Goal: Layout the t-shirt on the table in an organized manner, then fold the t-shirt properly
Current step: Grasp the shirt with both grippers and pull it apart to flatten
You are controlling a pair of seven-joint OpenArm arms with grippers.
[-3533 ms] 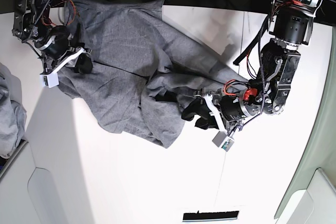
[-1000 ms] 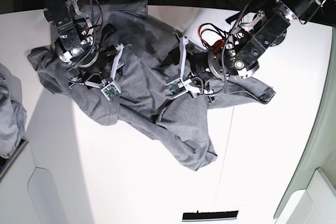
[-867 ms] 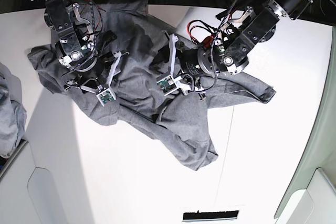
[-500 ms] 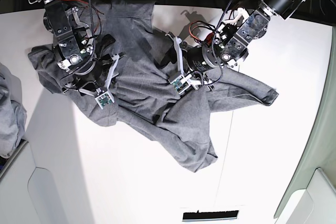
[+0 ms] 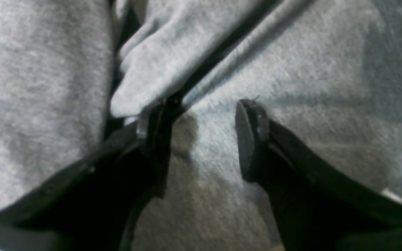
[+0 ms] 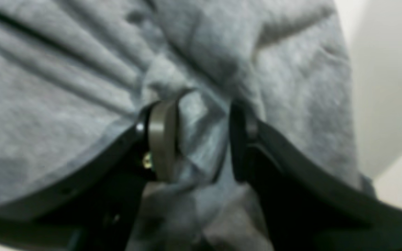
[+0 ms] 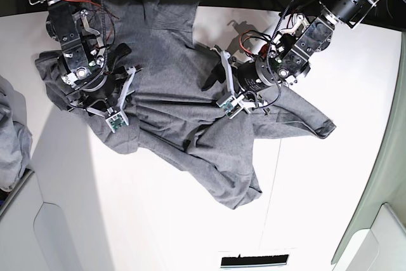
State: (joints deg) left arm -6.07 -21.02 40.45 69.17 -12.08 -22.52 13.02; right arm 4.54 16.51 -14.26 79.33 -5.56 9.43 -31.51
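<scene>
1. Currently the t-shirt (image 7: 190,99) is heaped, crumpled, on the tabletop (image 7: 158,220).
2. A fold is seemingly pinched by the right fingers (image 6: 162,139); the left fingers (image 5: 250,139) are spread over cloth.
3. Opposite edges should be drawn apart evenly.

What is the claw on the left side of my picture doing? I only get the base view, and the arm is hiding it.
Observer: That is the right claw. Its wrist view shows a bunched fold of the plain heather-grey cotton t-shirt pinched between its jaws.
Operator: What about the other claw?
Observer: The left claw has its jaws apart. The cloth lies flat between them and is not pinched.
Operator: Is anything next to it?
Observer: Yes, a rounded fold of cloth sits right up against one of its fingers.
</scene>
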